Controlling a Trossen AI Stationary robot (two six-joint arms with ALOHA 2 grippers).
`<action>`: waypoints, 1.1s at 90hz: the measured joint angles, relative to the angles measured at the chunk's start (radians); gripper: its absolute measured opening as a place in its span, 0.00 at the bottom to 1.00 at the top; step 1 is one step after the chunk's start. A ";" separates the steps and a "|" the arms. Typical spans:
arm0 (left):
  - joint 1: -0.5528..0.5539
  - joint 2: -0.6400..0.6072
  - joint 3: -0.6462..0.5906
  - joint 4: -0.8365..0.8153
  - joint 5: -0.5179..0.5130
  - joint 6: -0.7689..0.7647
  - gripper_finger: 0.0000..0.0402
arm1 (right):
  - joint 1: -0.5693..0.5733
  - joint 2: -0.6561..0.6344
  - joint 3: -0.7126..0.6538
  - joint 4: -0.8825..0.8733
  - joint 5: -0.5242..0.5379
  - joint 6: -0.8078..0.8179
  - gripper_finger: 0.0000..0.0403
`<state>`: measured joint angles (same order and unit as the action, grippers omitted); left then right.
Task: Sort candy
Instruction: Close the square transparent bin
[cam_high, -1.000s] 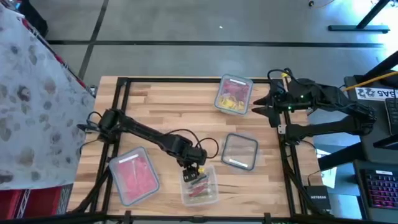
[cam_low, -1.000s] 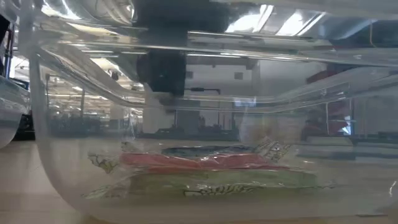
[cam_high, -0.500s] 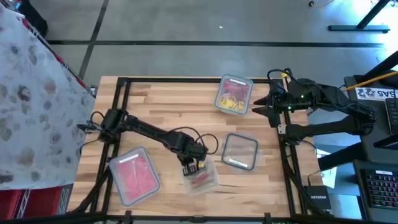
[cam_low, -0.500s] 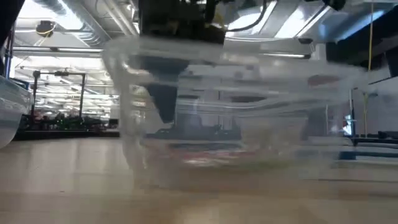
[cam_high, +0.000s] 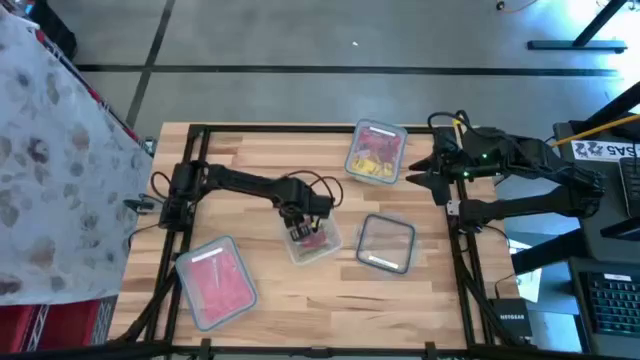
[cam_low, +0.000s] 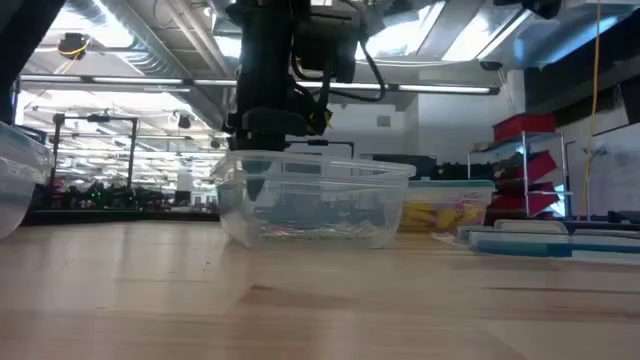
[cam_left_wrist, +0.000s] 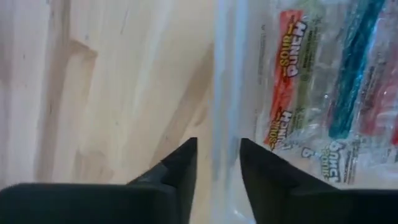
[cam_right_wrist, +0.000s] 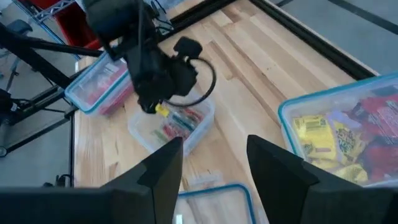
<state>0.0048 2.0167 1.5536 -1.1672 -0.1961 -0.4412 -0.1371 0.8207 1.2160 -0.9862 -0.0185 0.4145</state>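
Note:
A clear container (cam_high: 314, 241) stands at the table's middle with long red, green and blue wrapped candy (cam_left_wrist: 292, 93) lying in it. My left gripper (cam_left_wrist: 217, 168) is shut on its wall, coming down from above (cam_low: 270, 130). My right gripper (cam_high: 432, 176) waits open at the table's right edge, nothing between its fingers (cam_right_wrist: 214, 180). Just left of it stands a container of yellow and red candy (cam_high: 376, 153). My left gripper pinches the container's side wall at the rim (cam_left_wrist: 225, 124), one finger (cam_left_wrist: 264, 177) inside over the candy and the other (cam_left_wrist: 183, 171) outside over the wood. The fingers point down from above. The container stands level with its bottom on the table (cam_low: 315, 240).
Loose container (cam_high: 386, 243) lids lie flat right of the held container. A container of pink candy (cam_high: 215, 282) stands at the near left. A dark frame (cam_high: 190, 160) runs around the tabletop. Bare wood lies at the far left and along the near edge.
My left gripper has gone from near the table's near edge toward the far edge, keeping its hold on the container wall. The container has moved with it to the table's middle and has turned a little.

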 joint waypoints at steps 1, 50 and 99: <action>0.003 0.000 0.000 -0.002 0.005 0.000 0.30 | 0.000 0.000 0.000 -0.003 0.000 0.000 0.41; 0.046 -0.083 0.083 -0.185 0.063 -0.030 0.49 | 0.000 0.000 0.000 -0.012 0.000 0.003 0.41; -0.165 -0.252 0.129 -0.236 -0.103 -0.472 0.49 | 0.564 -0.092 -0.258 0.180 0.025 0.162 0.41</action>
<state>-0.1601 1.7644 1.6821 -1.4035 -0.2990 -0.9129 0.4272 0.7284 0.9577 -0.8064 0.0069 0.5767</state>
